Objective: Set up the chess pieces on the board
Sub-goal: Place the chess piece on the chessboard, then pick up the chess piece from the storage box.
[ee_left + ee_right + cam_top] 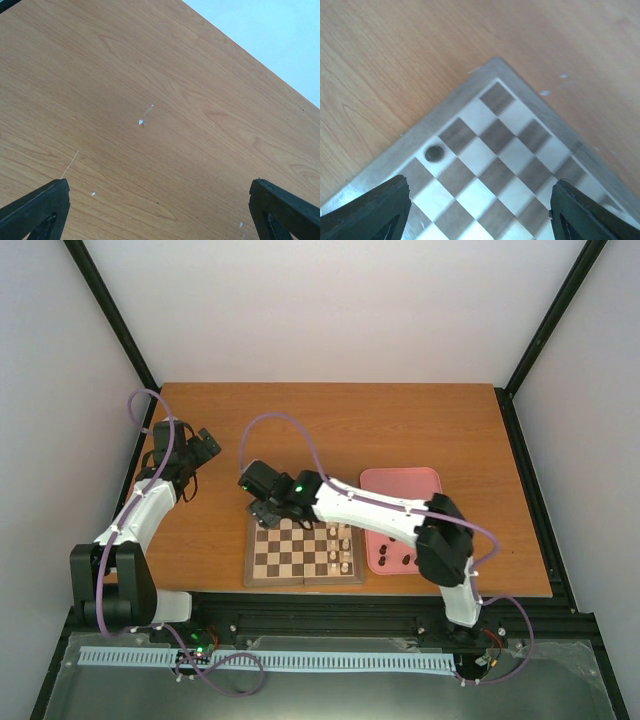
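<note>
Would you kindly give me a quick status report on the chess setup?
Left gripper open over table. Right gripper open above board corner. One dark piece placed there. No obstruction seen.

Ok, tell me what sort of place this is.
Probably a robotics lab test cell: a black metal frame encloses plain white walls, and the left arm and right arm are bolted along the near edge of a wooden table.
</note>
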Robot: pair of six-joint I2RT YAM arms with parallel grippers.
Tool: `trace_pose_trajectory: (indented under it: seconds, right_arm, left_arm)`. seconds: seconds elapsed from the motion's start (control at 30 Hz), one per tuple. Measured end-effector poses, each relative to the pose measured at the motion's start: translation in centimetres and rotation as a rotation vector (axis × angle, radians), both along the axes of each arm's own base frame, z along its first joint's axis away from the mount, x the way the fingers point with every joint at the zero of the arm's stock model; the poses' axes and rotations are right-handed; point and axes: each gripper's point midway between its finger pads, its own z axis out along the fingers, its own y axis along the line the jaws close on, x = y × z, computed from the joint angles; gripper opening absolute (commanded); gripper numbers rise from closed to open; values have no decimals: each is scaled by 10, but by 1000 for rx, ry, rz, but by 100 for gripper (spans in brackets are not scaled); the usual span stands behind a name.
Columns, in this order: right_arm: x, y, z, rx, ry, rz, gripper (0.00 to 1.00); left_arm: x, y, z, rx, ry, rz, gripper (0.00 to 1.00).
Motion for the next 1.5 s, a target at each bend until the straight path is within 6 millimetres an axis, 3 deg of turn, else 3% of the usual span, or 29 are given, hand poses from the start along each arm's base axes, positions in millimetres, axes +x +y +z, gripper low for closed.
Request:
trace_pose_trajectory:
  seconds: [0.13,0.3,0.47,0.6,0.8,1.03,1.37,1.5]
  right_arm:
    - [5,-42,31,24,-48,-89,76]
    - [26,-126,51,28,-97,-297,75]
    - [32,-212,29,-15,-60,-513,75]
    - [15,-248,1,-72,5,-602,74]
    - [-7,-276,-31,-118,86,-681,71]
    - [-12,-313,-44,-57,144,-795,67]
    - [-9,-298,-51,28,206,-757,62]
    - [-16,-300,-63,20,235,-752,61]
  left_arm:
    - [0,-1,0,-4,-3,-5,100]
    - [1,-4,1,-13,-5,-17,100]
    - [2,-8,2,-21,-12,-34,100]
    - [2,-15,2,-11,-10,-59,100]
    - [6,-34,-1,26,2,-111,100]
    - [7,-40,2,53,-1,-128,100]
    - [8,-39,-4,66,17,-119,100]
    - [9,-39,-7,67,24,-119,100]
